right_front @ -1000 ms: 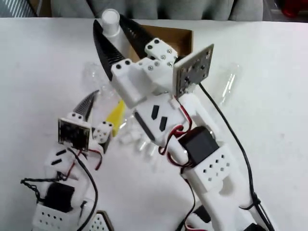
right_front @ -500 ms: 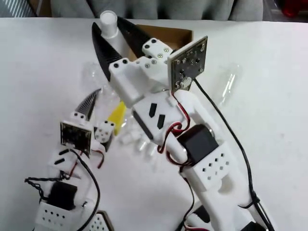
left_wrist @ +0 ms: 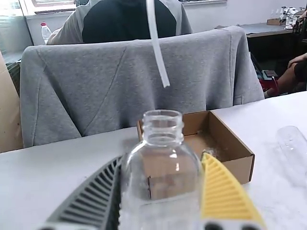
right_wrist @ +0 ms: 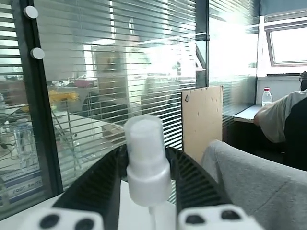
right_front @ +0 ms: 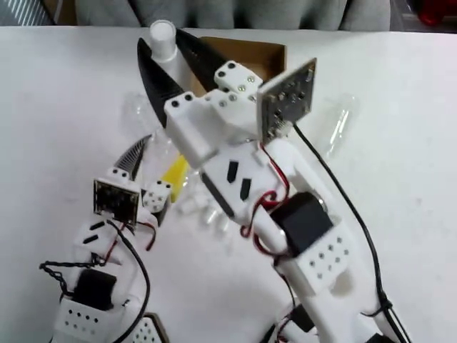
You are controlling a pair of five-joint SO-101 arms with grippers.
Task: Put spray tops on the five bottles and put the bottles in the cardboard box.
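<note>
- My left pincer (right_front: 153,163) pinches a clear bottle (left_wrist: 160,165) upright, near the cardboard box (left_wrist: 236,149)
- My right pincer (right_front: 163,43) grips a white spray top (right_wrist: 146,163), held high

White arms (right_front: 314,250), ribbed black end effector (right_front: 163,41)

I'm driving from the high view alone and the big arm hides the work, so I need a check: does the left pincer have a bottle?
Observer: Yes. In the left wrist view a clear bottle stands upright between the fingers of the left pincer, neck open, uncapped.
Operator: How near is the fit?
Observer: A white dip tube hangs above the bottle's mouth, its tip outside it.
Operator: And the other grip?
Observer: The right wrist view shows the spray top upright between the black fingers of the right pincer.
</note>
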